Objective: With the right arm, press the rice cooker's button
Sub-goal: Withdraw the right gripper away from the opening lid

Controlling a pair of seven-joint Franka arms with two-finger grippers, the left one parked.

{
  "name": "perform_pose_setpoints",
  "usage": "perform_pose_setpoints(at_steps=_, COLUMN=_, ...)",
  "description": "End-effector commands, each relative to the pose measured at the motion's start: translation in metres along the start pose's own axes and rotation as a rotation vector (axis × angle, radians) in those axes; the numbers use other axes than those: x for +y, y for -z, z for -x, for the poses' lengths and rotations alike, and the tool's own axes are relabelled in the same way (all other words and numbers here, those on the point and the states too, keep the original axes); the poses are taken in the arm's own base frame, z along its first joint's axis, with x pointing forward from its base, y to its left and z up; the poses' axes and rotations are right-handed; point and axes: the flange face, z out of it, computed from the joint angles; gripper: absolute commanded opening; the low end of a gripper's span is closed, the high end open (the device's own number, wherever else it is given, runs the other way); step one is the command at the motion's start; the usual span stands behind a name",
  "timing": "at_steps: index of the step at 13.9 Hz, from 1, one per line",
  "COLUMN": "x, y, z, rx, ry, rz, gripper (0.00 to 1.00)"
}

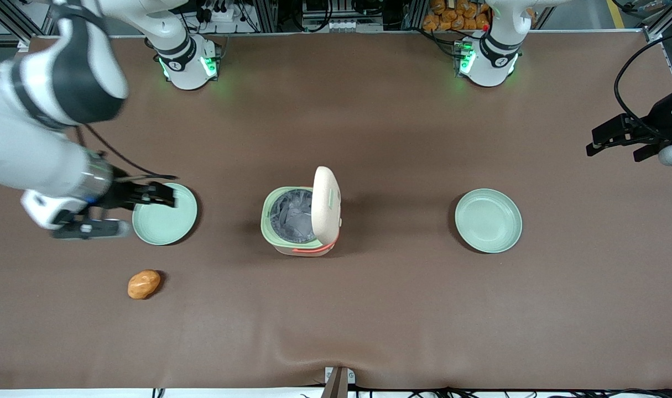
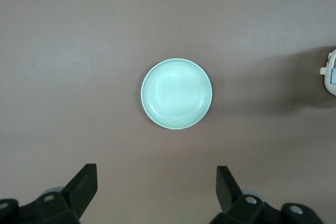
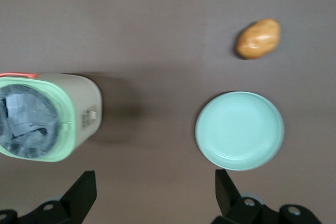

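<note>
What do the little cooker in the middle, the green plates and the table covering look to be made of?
The rice cooker looks like smooth cream plastic, with a crumpled grey lining, probably a plastic bag, inside. The two plates look like glazed ceramic or melamine, with a soft sheen and faint rings. The table seems covered in matte brown cloth or vinyl, rippled at its edge. The gripper, open, hovers over one plate.

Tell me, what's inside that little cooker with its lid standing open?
Inside the rice cooker a crumpled grey lining shows, ringed by a pale green rim; nothing that looks like food. The raised lid covers one edge of the lining. The gripper, fingers open, hovers over a green plate toward the working arm's end.
</note>
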Motion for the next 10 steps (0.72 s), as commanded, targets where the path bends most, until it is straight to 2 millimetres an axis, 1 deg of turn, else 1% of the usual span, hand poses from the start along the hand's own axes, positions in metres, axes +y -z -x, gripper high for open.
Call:
perform_pose_setpoints(at_steps=1, x=0.033, y=0.032, z=0.024, rx=0.02, ry=0.013, rz=0.041, gripper=1.0)
perform_pose_setpoints(at_steps=3, x=0.066, y=0.045, z=0.035, rx=-0.007, ry=0.018, rz=0.046, gripper=1.0)
perform_pose_setpoints(at_steps=4, x=0.093, y=0.057, z=0.042, rx=-0.004, ry=0.016, rz=0.041, gripper=1.0)
perform_pose_setpoints(at_steps=6, x=0.134, y=0.078, z=0.065, rx=-0.01, ry=0.031, rz=0.032, gripper=1.0)
perform_pose_setpoints(at_steps=7, x=0.145, y=0.086, z=0.077, rx=-0.003, ry=0.018, rz=0.032, gripper=1.0)
perform_pose_setpoints(at_steps=8, x=0.147, y=0.094, z=0.089, rx=0.003, ry=0.016, rz=0.051, gripper=1.0)
perform_pose_setpoints(at_steps=10, x=0.142, y=0.108, z=0.108, rx=-0.017, ry=0.01, rz=0.076, gripper=1.0)
